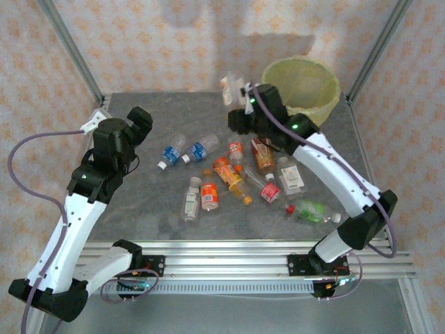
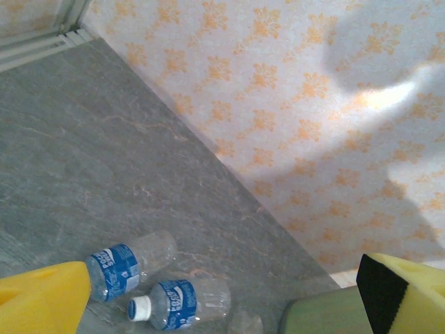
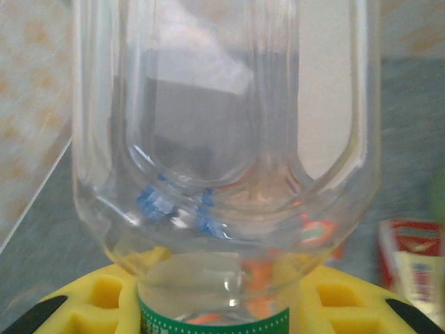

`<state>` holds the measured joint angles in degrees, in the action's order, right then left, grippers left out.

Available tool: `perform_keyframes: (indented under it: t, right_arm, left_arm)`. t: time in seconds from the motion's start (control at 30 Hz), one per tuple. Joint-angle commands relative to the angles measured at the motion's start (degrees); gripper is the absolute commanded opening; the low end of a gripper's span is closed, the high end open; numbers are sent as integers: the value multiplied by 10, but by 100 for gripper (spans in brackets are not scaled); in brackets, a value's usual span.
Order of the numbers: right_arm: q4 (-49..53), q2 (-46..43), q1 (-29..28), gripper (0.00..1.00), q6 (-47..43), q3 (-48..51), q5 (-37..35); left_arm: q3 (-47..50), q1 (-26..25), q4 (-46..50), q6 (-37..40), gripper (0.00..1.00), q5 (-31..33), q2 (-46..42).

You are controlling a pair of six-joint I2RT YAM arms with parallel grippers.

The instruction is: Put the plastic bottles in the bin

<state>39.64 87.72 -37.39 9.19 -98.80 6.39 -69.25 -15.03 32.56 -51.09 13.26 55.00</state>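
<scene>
held bottle: clear plastic bottle, ribbed see-through body, green printed band at the narrow end down by the fingers; looks empty
held bottle position: raised off the bench, near the bin on its left side, not over the opening
right gripper: yellow fingers clamped narrow on that bottle's neck end
left gripper: yellow fingers spread wide, nothing between them, up over the left of the bench
bin: pale yellow-green round bucket with a yellowish bag liner, back right corner of the bench
blue-label bottles: two, clear, white caps, lying side by side just below the left gripper
other bottles: lying in a loose cluster mid-bench; orange-label bottle, clear bottle touching it, white-label bottle, green bottle nearest the right arm
</scene>
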Motion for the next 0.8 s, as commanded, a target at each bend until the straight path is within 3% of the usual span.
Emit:
perform_keyframes:
  t: [0.0,0.33,0.77]
  right_arm:
    - [58,-18,24,3,-45,-53,-102]
    - [109,51,151,3,-69,-184,-73]
    - [237,272,236,2,-72,-434,-11]
  left_arm:
    - [6,-5,10,19,100,31,4]
    - [4,-4,27,26,100,19,23]
    - [2,-4,59,36,100,11,46]
